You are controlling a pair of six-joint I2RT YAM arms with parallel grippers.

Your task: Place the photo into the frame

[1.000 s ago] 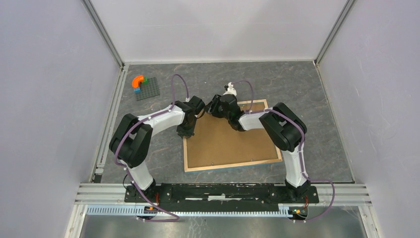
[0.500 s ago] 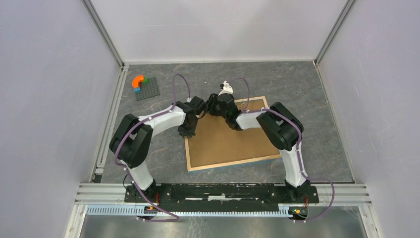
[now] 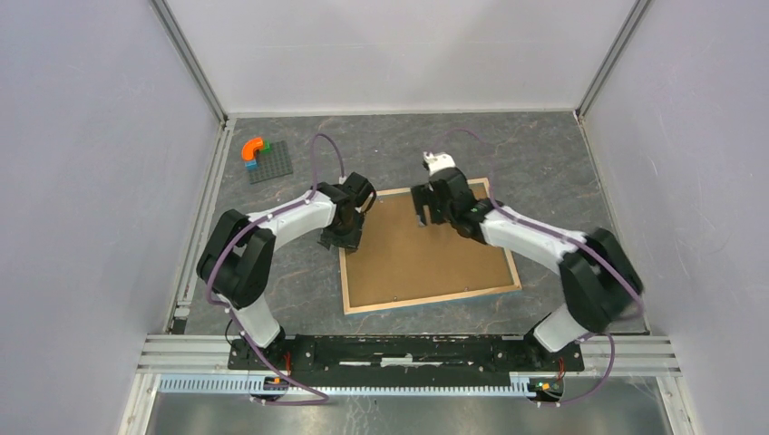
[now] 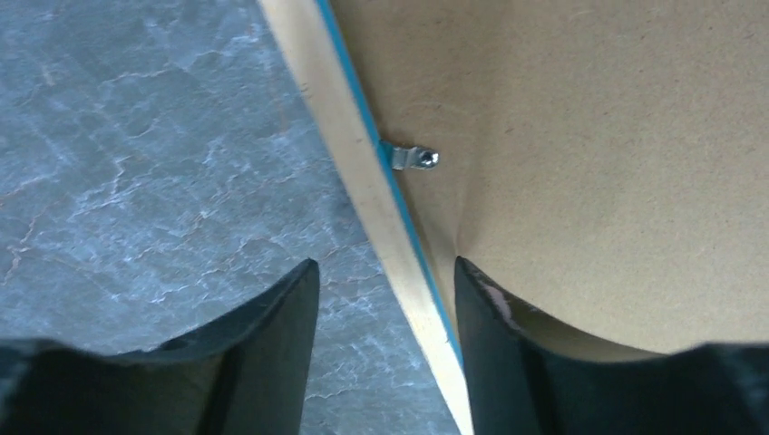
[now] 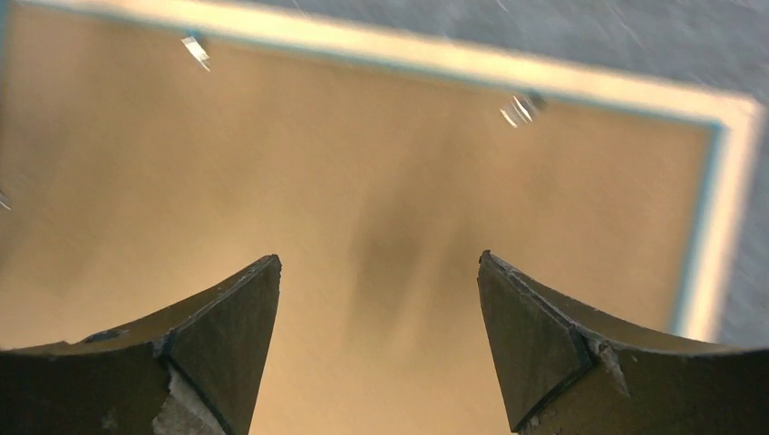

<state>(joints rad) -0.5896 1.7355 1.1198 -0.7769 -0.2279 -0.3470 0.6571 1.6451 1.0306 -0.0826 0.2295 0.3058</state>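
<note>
The frame [image 3: 431,300] lies face down mid-table, with its light wood rim and a thin blue inner edge up. The plain brown backing board [image 3: 426,254] fills it. The photo is hidden. My left gripper [image 3: 338,239] is open and straddles the frame's left rim [image 4: 349,145]. One finger [image 4: 508,362] rests over the board [image 4: 589,136] and the other over the table. My right gripper [image 3: 420,217] is open and empty above the board [image 5: 363,163], near the far rim [image 5: 453,59].
Small metal tabs sit along the frame's inner edge [image 4: 413,159] [image 5: 521,107]. A grey stud plate [image 3: 270,163] with an orange curved piece [image 3: 253,147] lies at the far left. Grey walls close in the left, right and back sides.
My right gripper has swung from the frame's far left corner, beside my left gripper, to the right over the board. The frame has turned slightly. My left gripper stays at the left rim.
</note>
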